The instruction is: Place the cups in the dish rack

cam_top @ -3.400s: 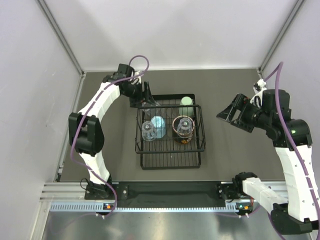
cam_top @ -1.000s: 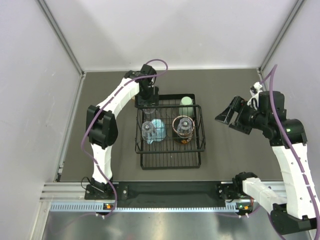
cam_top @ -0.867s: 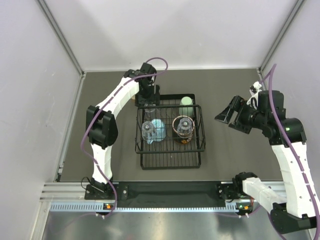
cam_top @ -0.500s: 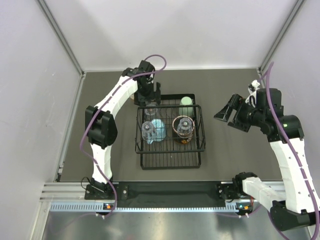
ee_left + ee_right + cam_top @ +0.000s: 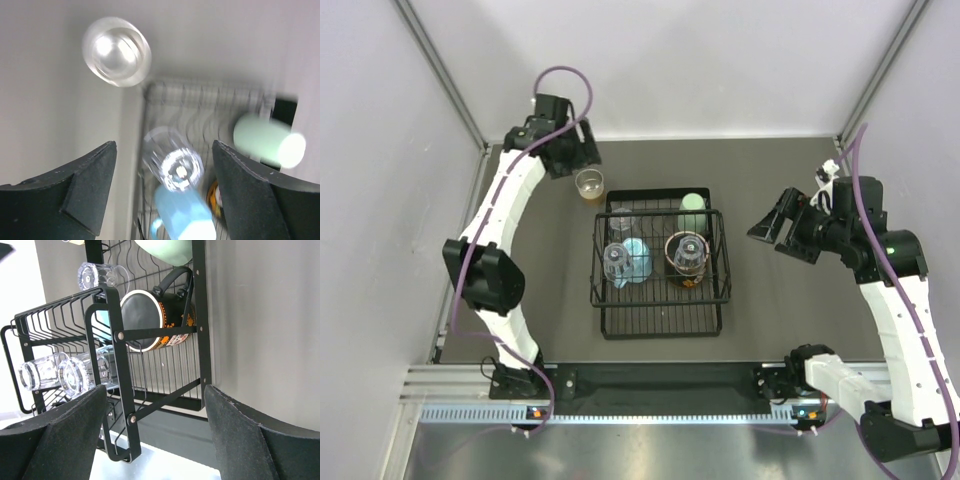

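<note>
The black wire dish rack sits mid-table. In it are a pale green tumbler, a light blue mug, a red-lined dark cup and three clear glasses. Another clear glass stands upright on the table just outside the rack's far-left corner. My left gripper is open and empty, above and left of that glass. My right gripper is open and empty, right of the rack. The tan-brown cup is that glass outside the rack.
The left wrist view, blurred, shows the rack's glass, mug and tumbler. The right wrist view shows the dark cup in the rack. White walls stand close to the table's left, far and right edges.
My left gripper has swung from over the rack's far-left corner out to the far left. The clear glass beside that corner now shows. My right arm has barely moved.
</note>
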